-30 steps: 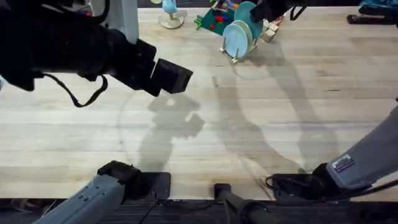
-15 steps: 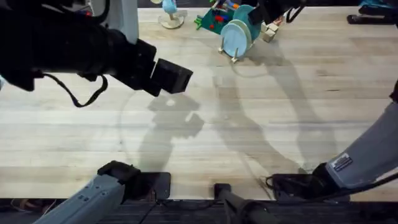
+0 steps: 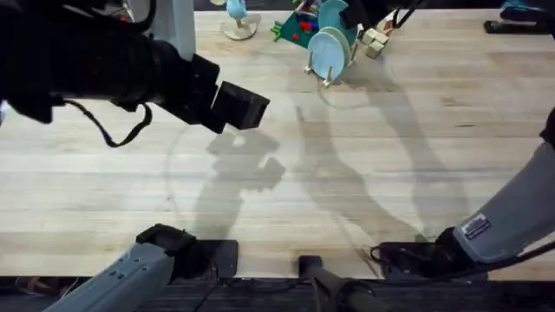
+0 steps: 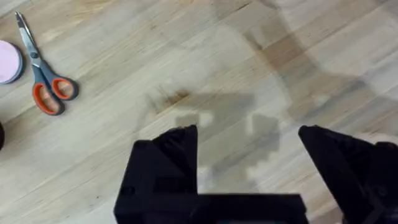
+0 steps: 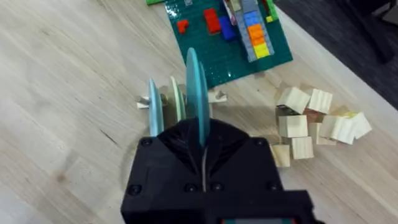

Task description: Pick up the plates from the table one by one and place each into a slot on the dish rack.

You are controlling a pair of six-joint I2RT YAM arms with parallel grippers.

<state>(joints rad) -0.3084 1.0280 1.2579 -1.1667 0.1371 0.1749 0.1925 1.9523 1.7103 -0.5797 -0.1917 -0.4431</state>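
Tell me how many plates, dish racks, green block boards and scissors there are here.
Plates: 3, the pale blue and pale green plates standing in the rack and the turquoise plate gripped by the right hand
Dish rack: 1
Green block board: 1
Scissors: 1
Total: 6

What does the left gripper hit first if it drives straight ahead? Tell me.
Most likely bare table. The open left gripper points down at plain wood, with its own shadow ahead. The scissors lie well off to the side, out of that line.

Three plates: pale blue plate (image 3: 328, 54), pale green plate, turquoise plate (image 3: 333, 15); one dish rack (image 5: 217, 96); one scissors (image 4: 41, 78).
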